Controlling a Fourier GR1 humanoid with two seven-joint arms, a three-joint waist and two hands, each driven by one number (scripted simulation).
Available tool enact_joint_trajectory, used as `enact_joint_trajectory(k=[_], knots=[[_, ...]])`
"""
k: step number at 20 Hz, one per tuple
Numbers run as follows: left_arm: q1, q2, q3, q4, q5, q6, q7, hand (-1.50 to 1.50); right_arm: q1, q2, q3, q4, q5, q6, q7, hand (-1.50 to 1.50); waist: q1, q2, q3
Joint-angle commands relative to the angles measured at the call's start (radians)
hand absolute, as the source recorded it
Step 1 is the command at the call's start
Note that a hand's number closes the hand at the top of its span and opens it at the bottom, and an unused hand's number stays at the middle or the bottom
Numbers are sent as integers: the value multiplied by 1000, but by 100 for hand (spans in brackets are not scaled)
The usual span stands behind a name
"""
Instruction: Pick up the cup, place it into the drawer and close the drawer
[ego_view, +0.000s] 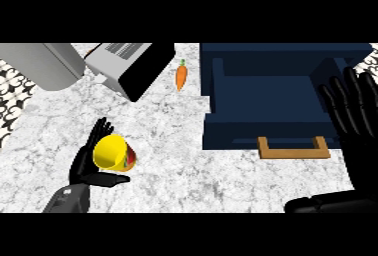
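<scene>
A yellow cup (112, 152) with a red patch on its side stands upright on the marble counter at the lower left. My left hand (87, 165) sits right against it, fingers straight behind its left side and thumb stretched out below it. A dark blue drawer (221, 131) stands pulled open at the right, with a wooden handle (293, 148) on its front. My right hand (353, 112) shows at the right edge over the drawer's right side, fingers straight and pointing up.
An orange carrot (181, 75) lies on the counter left of the drawer. A toaster (129, 65) stands at the back, and a grey appliance (40, 62) fills the back left corner. A patterned tile strip (15, 95) runs along the left edge.
</scene>
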Motion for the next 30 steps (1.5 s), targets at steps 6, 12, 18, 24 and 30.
enact_joint_trajectory(k=[6, 12, 18, 24, 30], knots=[[-58, -16, 3, 114, 14, -55, -65, -150, 23, 24, 52, -47, 45, -31, 42, -150, -2, 0, 0], [-66, 30, 3, 112, 60, -238, -32, -150, 9, 8, 29, -8, 19, -5, 26, -150, -2, 1, 0], [-71, 6, 1, 120, 79, -294, -80, 150, -2, -19, -40, 38, -24, 23, -26, -150, -2, 0, 0], [-90, -17, -17, 108, 52, -197, -158, 150, 39, -7, 2, -28, -1, 15, 8, -150, -6, 0, -1], [-69, -26, 45, 74, 101, -50, -205, 150, 25, 2, 13, -38, 15, -1, 14, -150, 0, -1, 0]])
